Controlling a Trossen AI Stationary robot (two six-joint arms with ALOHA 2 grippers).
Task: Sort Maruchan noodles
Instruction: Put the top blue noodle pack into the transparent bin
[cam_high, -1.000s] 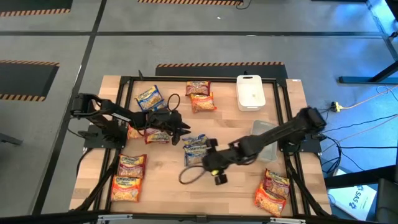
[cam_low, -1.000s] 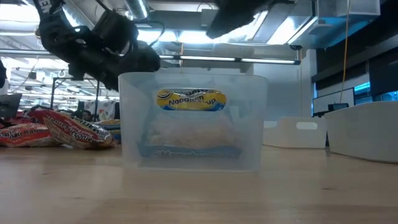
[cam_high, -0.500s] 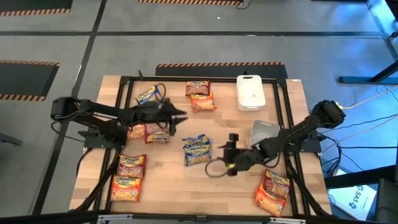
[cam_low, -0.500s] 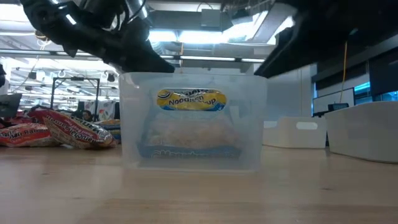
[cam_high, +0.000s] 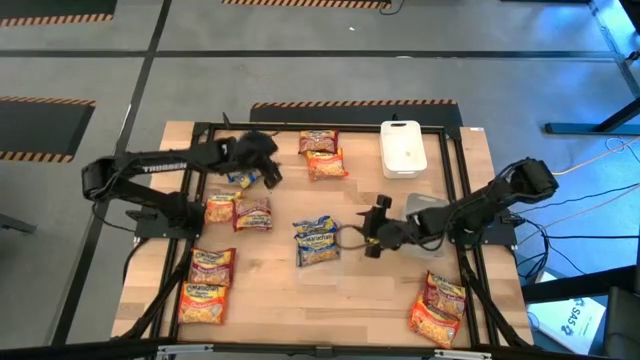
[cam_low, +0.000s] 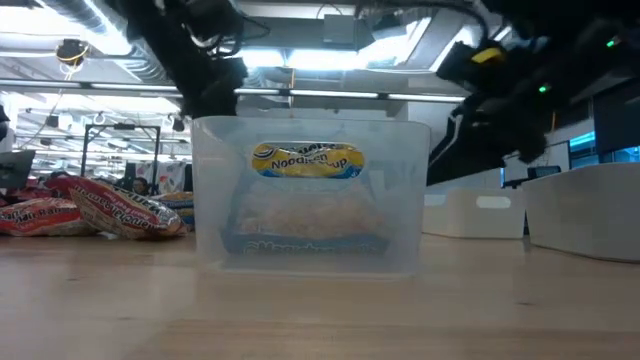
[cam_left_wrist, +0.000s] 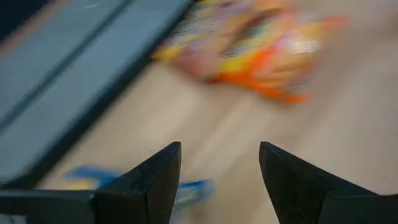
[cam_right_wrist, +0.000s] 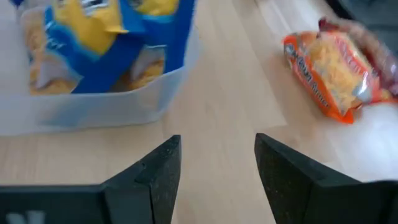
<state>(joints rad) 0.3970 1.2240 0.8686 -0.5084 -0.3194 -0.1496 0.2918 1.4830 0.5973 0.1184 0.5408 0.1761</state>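
Note:
Maruchan noodle packets lie flat around the table. Blue-and-yellow ones stand in a clear container at the middle. One more blue packet lies at the far left. My left gripper hovers open just above and beside it, with nothing between its fingers. My right gripper is open and low, just right of the container, pointing at it. Its fingers hold nothing.
Orange and dark red packets lie at far middle, at left, near left and near right. A white bin stands at far right. A second clear container stands under my right arm.
My left gripper has risen from beside the red packet at left and swung toward the far edge, tipping up from pointing steeply down. My right gripper has drawn back from the near middle toward the table's right and far side, sinking beside the container.

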